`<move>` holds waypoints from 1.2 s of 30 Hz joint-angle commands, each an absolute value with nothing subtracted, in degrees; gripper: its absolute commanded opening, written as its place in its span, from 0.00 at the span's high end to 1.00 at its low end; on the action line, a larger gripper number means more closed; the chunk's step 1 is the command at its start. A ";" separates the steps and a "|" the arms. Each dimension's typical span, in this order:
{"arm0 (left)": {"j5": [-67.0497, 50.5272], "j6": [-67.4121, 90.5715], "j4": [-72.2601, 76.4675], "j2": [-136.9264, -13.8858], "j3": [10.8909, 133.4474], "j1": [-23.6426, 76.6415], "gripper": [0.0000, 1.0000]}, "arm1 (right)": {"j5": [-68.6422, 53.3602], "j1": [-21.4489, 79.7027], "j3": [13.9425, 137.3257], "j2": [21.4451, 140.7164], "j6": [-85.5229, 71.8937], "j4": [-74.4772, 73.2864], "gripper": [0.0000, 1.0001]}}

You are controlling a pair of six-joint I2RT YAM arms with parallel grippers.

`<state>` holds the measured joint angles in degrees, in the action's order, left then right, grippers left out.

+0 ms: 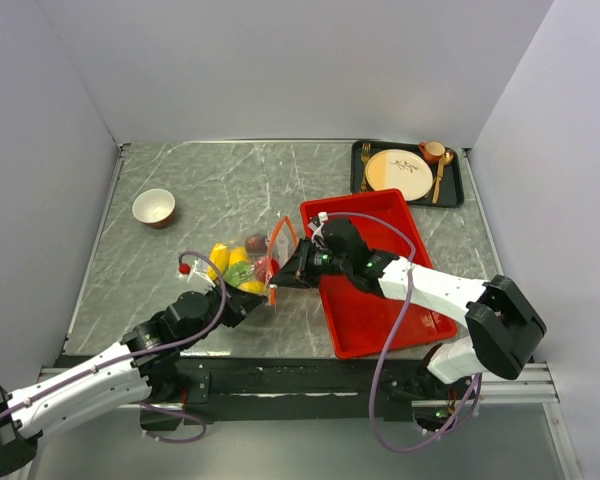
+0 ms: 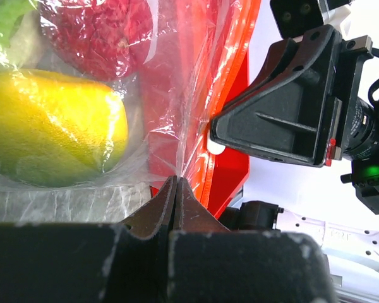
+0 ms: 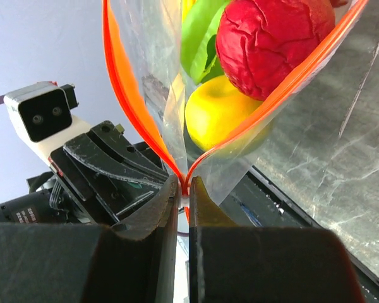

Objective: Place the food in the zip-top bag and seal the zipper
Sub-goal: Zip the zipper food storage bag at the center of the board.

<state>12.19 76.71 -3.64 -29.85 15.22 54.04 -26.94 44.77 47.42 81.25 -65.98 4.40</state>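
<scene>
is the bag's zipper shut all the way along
No, in the right wrist view the two orange strips of the zipper spread apart above the right gripper, with food showing between them.

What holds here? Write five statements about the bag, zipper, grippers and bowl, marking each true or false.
1. The food lies inside the zip-top bag. True.
2. The zipper is sealed along its whole length. False: its two strips gape apart beyond the right gripper.
3. The right gripper pinches the zipper. True.
4. The left gripper hangs open, clear of the bag. False: it is shut on the bag's plastic.
5. The small bowl sits in the red tray. False: it stands on the table, left of the tray.
</scene>
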 commanded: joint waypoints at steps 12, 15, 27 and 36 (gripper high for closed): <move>8.87 73.56 -5.79 -34.46 17.23 54.58 0.99 | -18.64 42.71 45.35 76.38 -65.57 6.77 0.91; 9.31 74.26 -7.37 -32.62 16.70 54.67 0.99 | -17.67 42.10 46.14 76.29 -64.69 5.46 0.91; 10.28 76.11 -10.46 -29.09 15.03 54.58 0.99 | -16.79 39.03 47.11 76.29 -62.93 3.96 0.91; 10.37 76.46 -10.63 -29.09 14.94 54.67 0.99 | -17.14 36.56 48.16 76.64 -60.74 2.73 0.90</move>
<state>10.74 76.20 -7.16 -29.45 15.73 54.28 -21.78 39.44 44.47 78.65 -63.31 2.00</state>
